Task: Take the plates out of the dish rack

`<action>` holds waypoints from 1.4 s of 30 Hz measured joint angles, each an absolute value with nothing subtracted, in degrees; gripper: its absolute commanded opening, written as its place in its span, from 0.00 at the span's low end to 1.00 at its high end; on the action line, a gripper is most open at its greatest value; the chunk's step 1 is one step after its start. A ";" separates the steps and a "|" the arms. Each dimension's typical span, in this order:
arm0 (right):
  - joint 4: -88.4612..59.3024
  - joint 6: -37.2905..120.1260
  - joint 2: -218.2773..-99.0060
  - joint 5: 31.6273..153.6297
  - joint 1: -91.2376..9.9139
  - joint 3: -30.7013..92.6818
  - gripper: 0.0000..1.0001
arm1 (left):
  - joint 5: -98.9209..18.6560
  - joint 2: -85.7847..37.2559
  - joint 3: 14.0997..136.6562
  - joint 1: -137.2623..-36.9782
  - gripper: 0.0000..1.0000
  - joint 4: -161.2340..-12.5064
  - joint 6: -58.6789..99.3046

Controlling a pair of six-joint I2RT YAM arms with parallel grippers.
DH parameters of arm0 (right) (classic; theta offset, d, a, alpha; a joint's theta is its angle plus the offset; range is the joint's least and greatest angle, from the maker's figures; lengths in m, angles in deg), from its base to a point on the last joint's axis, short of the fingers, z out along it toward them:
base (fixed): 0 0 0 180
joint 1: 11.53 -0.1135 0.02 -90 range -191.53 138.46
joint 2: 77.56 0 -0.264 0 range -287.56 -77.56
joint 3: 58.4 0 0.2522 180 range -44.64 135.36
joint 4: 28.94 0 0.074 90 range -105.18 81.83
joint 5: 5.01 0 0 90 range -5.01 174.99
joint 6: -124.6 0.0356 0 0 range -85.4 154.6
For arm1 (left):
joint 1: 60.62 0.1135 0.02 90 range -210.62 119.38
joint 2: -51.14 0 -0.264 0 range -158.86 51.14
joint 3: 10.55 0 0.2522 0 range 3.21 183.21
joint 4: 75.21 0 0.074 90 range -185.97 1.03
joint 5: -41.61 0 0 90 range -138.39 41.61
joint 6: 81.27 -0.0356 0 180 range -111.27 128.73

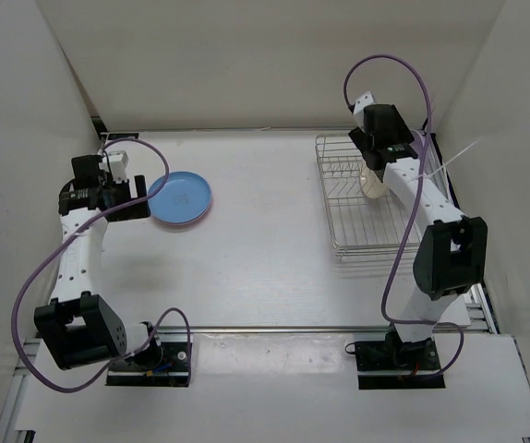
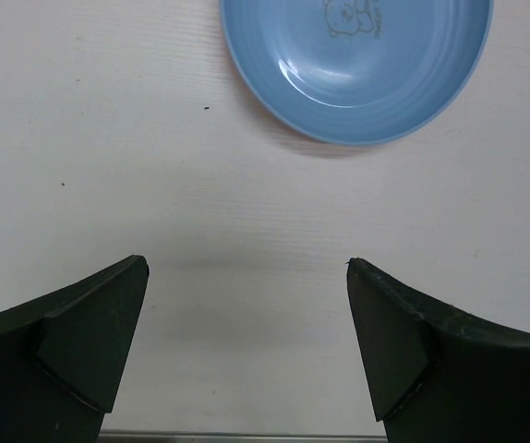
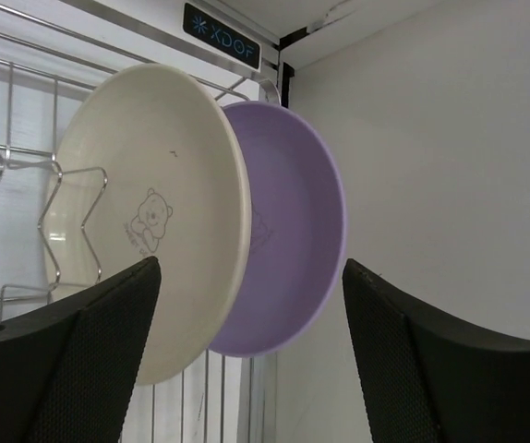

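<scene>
Top external view, nearest first: the table shows an open white surface across its middle band, a broad lane between the two arms. On the left side the left gripper hangs well above the table with its fingers spread wide and nothing between them. The left wrist view shows only tabletop in the gap. Just beyond its fingertips lies the blue plate, flat and face up on the table, near the gripper but apart from it. It has free surface all round its rim, and the left wall is well off to the side.

On the right the dish rack sits along the table's right edge, close to the right wall; its near half is open wire grid. Over its far half hangs the right gripper, above the cream plate, which stands on edge among the prongs. In the right wrist view the lavender plate stands just beside the cream one, partly covered by it and tilted the same way, its outer rim close to the side wall. The right gripper's fingers are parted, one on either side of the pair's lower rims; whether either pad touches a plate cannot be told. Beyond the rack, the rear wall closes the far edge
</scene>
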State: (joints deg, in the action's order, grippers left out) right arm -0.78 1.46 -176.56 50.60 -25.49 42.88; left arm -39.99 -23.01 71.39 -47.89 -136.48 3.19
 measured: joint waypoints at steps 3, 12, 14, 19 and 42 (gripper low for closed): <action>-2.60 1.00 -178.16 50.25 -24.86 41.31 0.76 | -40.97 -21.32 71.39 -47.89 1.00 -136.09 3.19; -4.43 1.04 -179.93 49.61 -24.57 38.73 0.51 | -42.02 -16.95 71.39 -47.47 1.00 -134.21 3.67; -5.04 1.02 -179.93 49.20 -24.57 38.71 0.40 | -42.00 -16.45 71.39 -47.08 1.00 -133.88 3.80; -7.19 0.95 -179.93 47.49 -24.53 38.07 0.20 | -41.59 -16.12 71.39 -46.07 1.00 -133.73 4.24; -7.99 -5.06 -181.04 35.12 -24.73 42.23 0.00 | -38.42 -15.49 70.93 -43.47 1.00 -133.70 4.92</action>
State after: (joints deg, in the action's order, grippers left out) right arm -7.99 -5.06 -181.04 35.12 -24.73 42.23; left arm -38.42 -15.49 70.93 -43.47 -133.70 4.92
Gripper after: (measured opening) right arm 0.020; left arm 0.997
